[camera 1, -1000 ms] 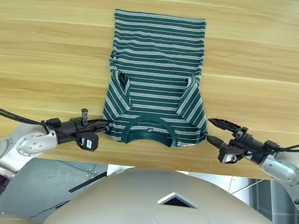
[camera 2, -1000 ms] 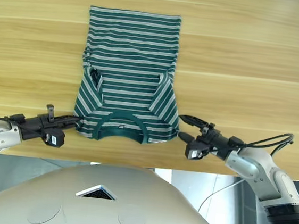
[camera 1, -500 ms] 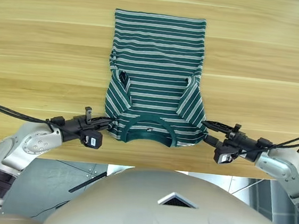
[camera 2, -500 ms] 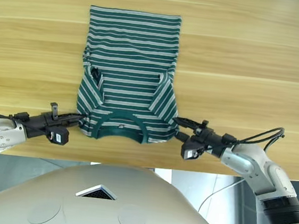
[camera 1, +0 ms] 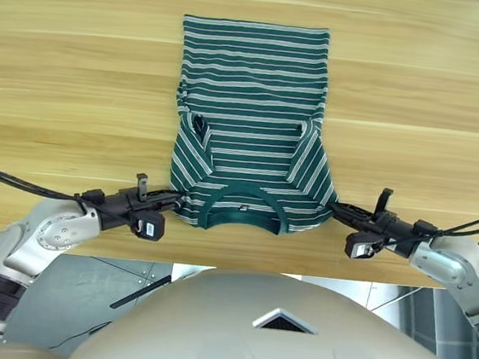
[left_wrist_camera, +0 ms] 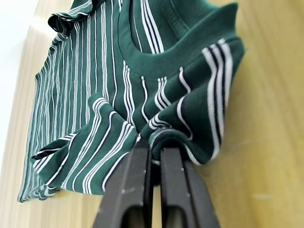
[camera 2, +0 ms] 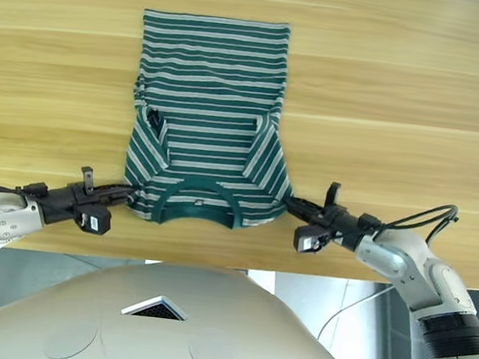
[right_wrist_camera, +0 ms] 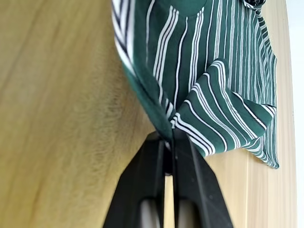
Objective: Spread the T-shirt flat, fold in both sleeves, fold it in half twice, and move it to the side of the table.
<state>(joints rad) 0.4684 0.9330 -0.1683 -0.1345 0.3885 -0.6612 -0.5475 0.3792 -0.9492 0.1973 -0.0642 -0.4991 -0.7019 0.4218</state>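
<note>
The wooden worktop (camera 1: 81,60) carries a green T-shirt (camera 1: 252,104) with white stripes. The T-shirt lies about midway between the worktop's left and right ends, its hem toward the far edge and its collar (camera 1: 245,204) close to the near edge. Both sleeves are folded in over the body: the left sleeve (camera 1: 189,153) and the right sleeve (camera 1: 311,163) each slant inward from a shoulder, so the cloth is widest at the near end and narrower toward the hem.

The left tool (camera 1: 178,196) sits low at the near edge, at the T-shirt's near left corner. Its two fingers are closed tight on a fold of the shoulder cloth, which bunches up where they pinch it (left_wrist_camera: 154,147).

The right tool (camera 1: 333,207) sits just as low at the near right corner. Its fingers are likewise pressed together on the edge of the shoulder, and the cloth rises from the worktop at the pinch (right_wrist_camera: 167,137)
</note>
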